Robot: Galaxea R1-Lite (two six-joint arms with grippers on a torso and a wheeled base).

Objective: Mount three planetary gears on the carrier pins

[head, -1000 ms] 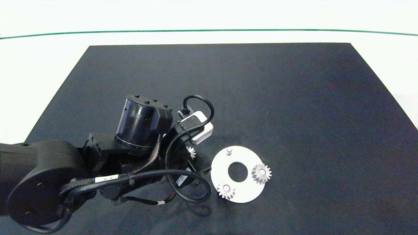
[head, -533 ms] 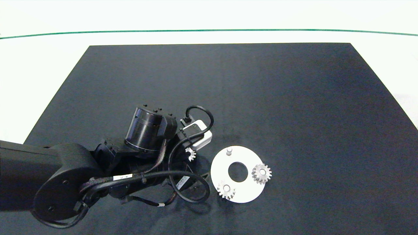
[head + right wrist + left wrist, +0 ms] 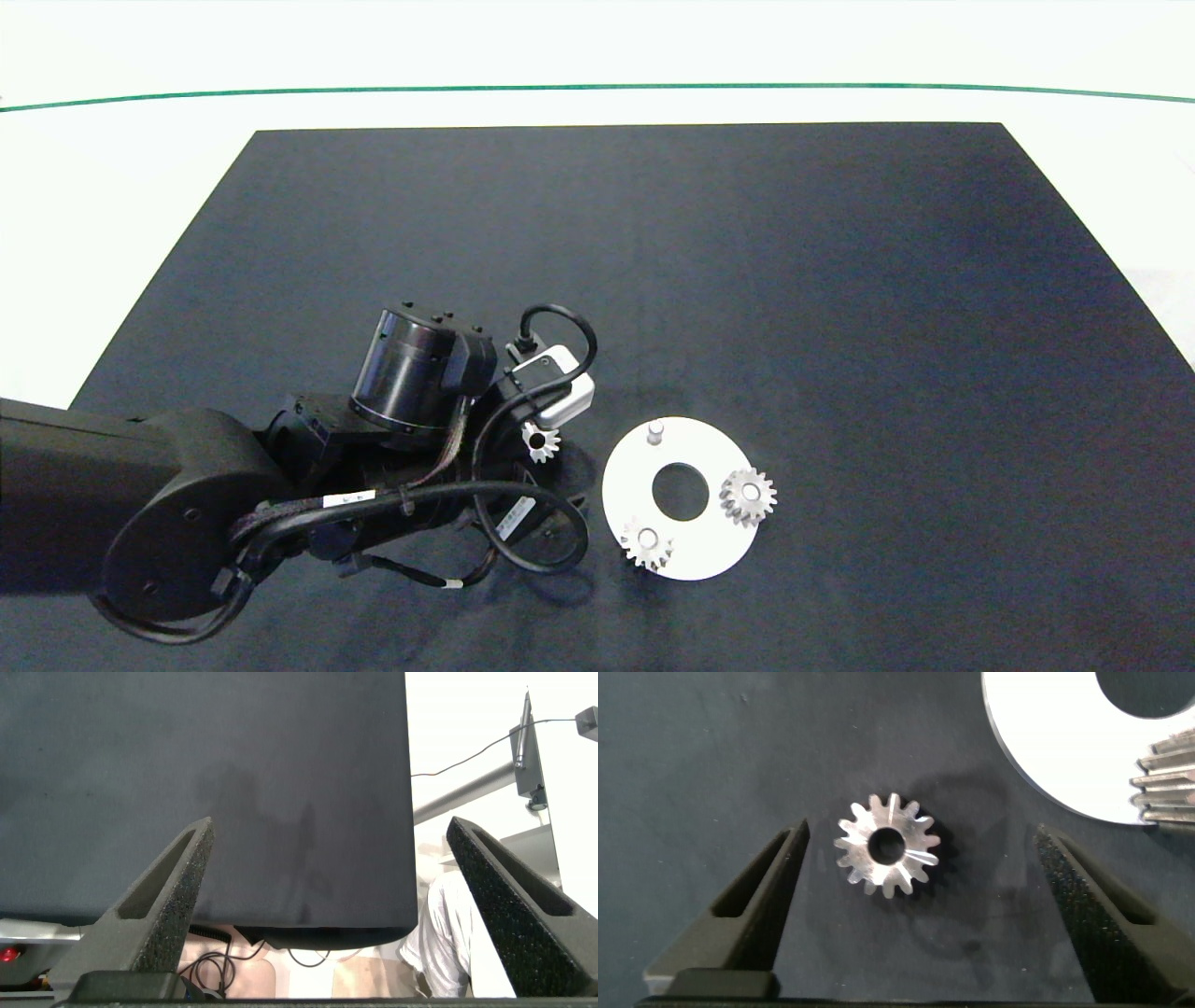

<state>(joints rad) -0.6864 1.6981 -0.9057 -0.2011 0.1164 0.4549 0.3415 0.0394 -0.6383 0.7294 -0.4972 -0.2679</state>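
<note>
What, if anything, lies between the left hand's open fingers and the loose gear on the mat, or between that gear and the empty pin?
Nothing visible. The loose gear lies flat on the black mat, centred between the open fingers of the left hand. Only bare mat and white disc separate it from the empty pin.

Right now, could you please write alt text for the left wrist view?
A loose gear lies flat on the dark mat, between the open jaws of the left gripper. The disc is at one corner.
</note>
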